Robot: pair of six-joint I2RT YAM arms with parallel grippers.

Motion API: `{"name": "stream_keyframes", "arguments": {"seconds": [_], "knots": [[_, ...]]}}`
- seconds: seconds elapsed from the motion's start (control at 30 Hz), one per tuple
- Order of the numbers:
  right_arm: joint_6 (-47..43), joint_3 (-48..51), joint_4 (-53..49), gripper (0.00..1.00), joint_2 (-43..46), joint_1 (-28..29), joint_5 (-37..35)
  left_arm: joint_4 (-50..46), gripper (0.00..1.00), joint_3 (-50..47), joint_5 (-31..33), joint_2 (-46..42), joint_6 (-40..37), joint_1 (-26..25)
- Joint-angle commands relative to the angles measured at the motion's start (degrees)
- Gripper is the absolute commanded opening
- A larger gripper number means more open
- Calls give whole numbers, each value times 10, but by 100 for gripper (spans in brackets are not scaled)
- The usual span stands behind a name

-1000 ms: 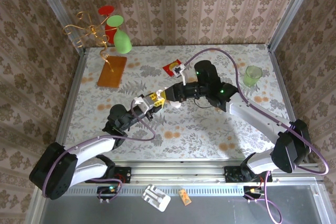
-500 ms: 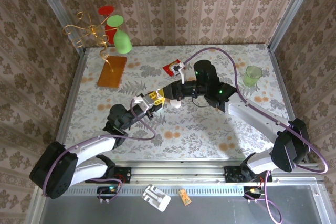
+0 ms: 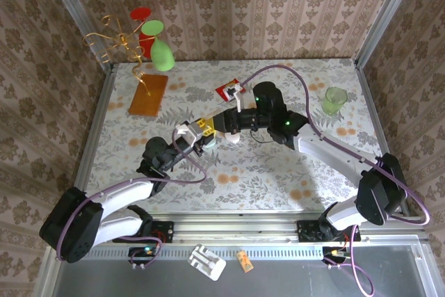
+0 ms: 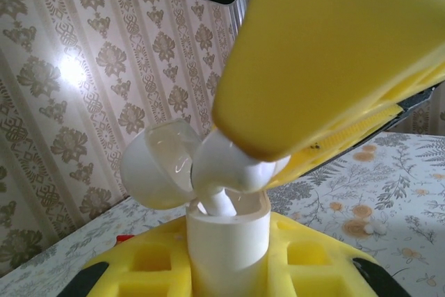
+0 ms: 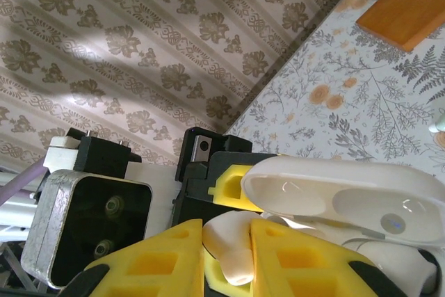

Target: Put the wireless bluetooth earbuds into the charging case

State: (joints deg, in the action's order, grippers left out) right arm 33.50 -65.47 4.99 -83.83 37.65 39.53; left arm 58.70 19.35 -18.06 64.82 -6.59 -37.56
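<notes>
Earbud [image 4: 235, 169] in right hand [image 5: 228, 261] has shifted leftward into the case [image 4: 229, 240].

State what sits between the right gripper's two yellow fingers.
The right gripper pinches a white earbud there, shown in the right wrist view.

Green cup [image 3: 335, 99], orange board [image 3: 148, 94], red packet [image 3: 227, 90], gold wire stand [image 3: 115, 41]

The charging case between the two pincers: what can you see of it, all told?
The charging case is small, rounded, glossy white plastic. Its hinged lid stands swung open to one side. The left pincer clamps the body upright between yellow fingers, above the table. A white earbud, gripped by the right pincer, sits stem-down in the top opening.
</notes>
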Motion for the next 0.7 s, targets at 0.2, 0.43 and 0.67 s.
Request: {"name": "stream_keyframes", "arguments": {"seconds": [0.2, 0.43, 0.67], "knots": [[45, 22, 32, 23, -15, 8, -24, 27, 0, 20, 19, -5, 22, -7], [62, 17, -22, 23, -16, 6, -84, 20, 0, 25, 19, -15, 26, -7], [87, 16, -25, 26, -12, 1, -103, 10, 0, 25, 20, -25, 25, -8]]}}
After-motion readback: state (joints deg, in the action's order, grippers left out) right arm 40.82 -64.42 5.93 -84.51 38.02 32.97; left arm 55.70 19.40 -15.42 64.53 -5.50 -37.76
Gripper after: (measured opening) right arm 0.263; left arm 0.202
